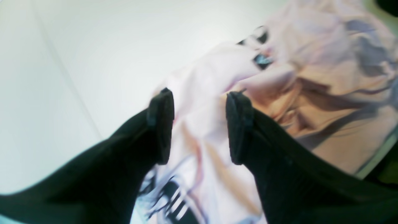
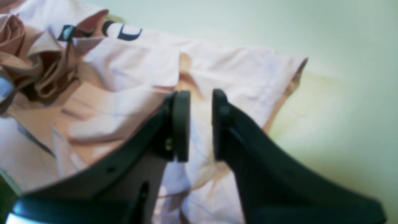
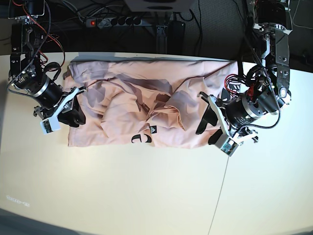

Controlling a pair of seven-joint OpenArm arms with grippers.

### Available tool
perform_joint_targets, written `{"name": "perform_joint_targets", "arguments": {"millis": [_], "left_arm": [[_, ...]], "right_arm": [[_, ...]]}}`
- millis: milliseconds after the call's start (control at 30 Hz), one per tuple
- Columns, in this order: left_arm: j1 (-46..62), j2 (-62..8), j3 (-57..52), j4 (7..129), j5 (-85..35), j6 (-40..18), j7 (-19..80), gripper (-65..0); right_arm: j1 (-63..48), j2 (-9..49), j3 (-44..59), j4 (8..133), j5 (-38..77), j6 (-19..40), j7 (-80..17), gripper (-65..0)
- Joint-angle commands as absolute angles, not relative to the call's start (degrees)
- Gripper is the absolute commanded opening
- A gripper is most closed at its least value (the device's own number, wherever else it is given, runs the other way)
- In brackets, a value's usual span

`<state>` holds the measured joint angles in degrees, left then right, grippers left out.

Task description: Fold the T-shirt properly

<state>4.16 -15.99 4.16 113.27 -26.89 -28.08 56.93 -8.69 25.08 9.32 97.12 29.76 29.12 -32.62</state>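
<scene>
base view: power strip (image 3: 108, 21) behind crumpled t-shirt (image 3: 146, 105).

The large pale pink short-sleeved cotton T-shirt (image 3: 146, 105) is spread crumpled across the far half of the wide off-white table (image 3: 146, 191), with its bunched folds heaped toward the middle. In the base view the black two-fingered right gripper (image 3: 73, 113) is set over the shirt's left edge, and the black two-fingered left gripper (image 3: 206, 125) at its right edge. A black power strip (image 3: 112, 21) and cables lie behind the table.
</scene>
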Motion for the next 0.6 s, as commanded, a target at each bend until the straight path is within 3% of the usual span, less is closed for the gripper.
{"name": "perform_joint_targets", "arguments": {"millis": [0, 567], "left_arm": [[4.36, -16.75, 4.03, 113.38, -28.12, -27.66, 55.94, -34.9], [11.27, -17.47, 4.05, 112.49, -31.14, -28.29, 53.28, -34.9]], "right_arm": [[-7.97, 25.98, 9.89, 98.13, 30.41, 33.26, -31.11, -51.5], [-7.81, 25.98, 9.89, 98.13, 30.41, 33.26, -31.55, -51.5]]}}
